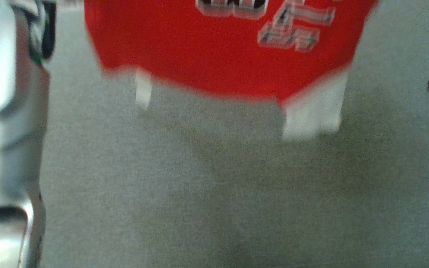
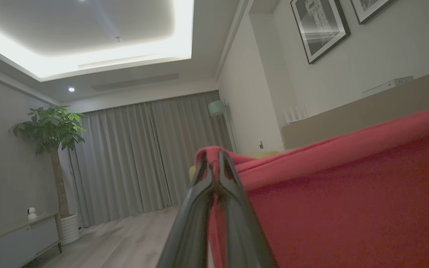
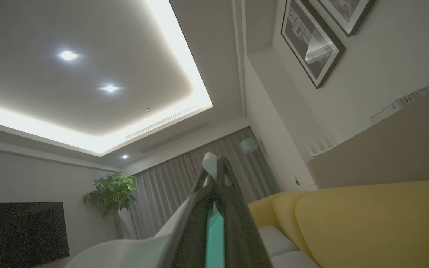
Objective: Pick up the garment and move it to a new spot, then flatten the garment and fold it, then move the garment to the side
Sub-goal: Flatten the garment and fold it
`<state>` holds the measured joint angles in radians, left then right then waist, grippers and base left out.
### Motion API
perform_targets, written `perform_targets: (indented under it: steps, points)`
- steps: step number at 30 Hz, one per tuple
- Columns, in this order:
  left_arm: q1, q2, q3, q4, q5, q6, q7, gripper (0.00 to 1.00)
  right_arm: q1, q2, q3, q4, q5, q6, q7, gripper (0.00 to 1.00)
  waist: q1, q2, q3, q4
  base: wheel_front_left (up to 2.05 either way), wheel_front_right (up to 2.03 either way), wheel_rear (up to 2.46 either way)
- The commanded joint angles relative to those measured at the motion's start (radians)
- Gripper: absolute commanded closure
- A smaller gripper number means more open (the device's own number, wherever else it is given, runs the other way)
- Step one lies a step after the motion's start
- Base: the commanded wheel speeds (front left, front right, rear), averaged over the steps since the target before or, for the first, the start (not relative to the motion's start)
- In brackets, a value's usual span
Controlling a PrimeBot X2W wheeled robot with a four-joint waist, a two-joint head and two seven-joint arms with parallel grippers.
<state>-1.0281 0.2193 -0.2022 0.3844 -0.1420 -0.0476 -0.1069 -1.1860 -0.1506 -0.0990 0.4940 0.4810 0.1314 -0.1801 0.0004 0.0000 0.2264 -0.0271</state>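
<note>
A potted tree (image 2: pixel 50 128) stands beside grey curtains (image 2: pixel 143 156), next to a low white cabinet (image 2: pixel 17 238) carrying a small round camera (image 2: pixel 31 213). Framed pictures (image 2: pixel 318 28) hang high on the wall. A yellow sofa (image 3: pixel 367 219) faces a dark television (image 3: pixel 21 230).

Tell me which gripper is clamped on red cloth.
The left gripper: red fabric of the garment bunches at its closed tip. The right gripper pinches a white part instead.
</note>
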Motion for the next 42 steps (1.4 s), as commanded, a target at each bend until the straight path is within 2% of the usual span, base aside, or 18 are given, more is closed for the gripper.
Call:
perform_targets:
  steps: [1,7,13,16,18,22,26,33,42]
  points:
    - [-0.103,0.035,0.026,0.005,0.017,0.019,-0.04,1.0,-0.106,0.011,0.002,-0.005,-0.011,-0.001,-0.034,1.0,-0.0004,0.0,0.087,-0.008,0.0,0.0,0.0]
    - [-0.214,0.018,0.048,0.096,0.023,0.059,-0.139,1.0,-0.224,-0.01,-0.018,0.047,-0.004,-0.001,-0.078,1.0,-0.0004,0.0,0.123,-0.012,0.0,0.0,0.0]
    - [-0.11,0.005,0.082,0.146,-0.012,0.072,-0.153,1.0,-0.117,-0.024,-0.013,0.036,0.036,-0.001,-0.081,1.0,-0.0004,0.0,0.123,-0.03,0.0,0.0,0.0]
    - [0.025,-0.015,0.122,0.114,-0.04,0.08,-0.154,1.0,0.026,-0.02,-0.007,0.008,0.083,-0.001,-0.081,1.0,-0.0004,0.0,0.115,-0.045,0.0,0.0,0.0]
    - [0.212,-0.053,0.166,0.092,-0.064,0.081,-0.155,1.0,0.214,-0.009,0.017,-0.013,0.14,-0.001,-0.081,1.0,-0.0004,0.0,0.096,-0.06,0.0,0.0,0.0]
    - [0.456,-0.11,0.211,0.104,-0.081,0.053,-0.155,1.0,0.47,0.006,0.064,-0.012,0.22,-0.001,-0.081,1.0,-0.0004,0.0,0.066,-0.084,0.0,0.0,0.0]
    - [0.621,-0.149,0.256,0.129,-0.088,0.032,-0.155,1.0,0.665,0.013,0.132,0.02,0.274,-0.001,-0.081,1.0,-0.0004,0.0,0.032,-0.101,0.0,0.0,0.0]
    - [0.807,-0.168,0.258,0.135,-0.084,0.014,-0.155,1.0,0.9,0.016,0.197,0.028,0.356,-0.001,-0.082,1.0,-0.0004,0.0,-0.06,-0.109,0.0,0.0,0.0]
    - [1.015,-0.169,0.168,0.133,-0.125,0.017,-0.155,1.0,1.105,-0.009,0.226,0.009,0.419,-0.001,-0.077,1.0,-0.0004,0.0,-0.172,-0.105,0.0,0.0,0.0]
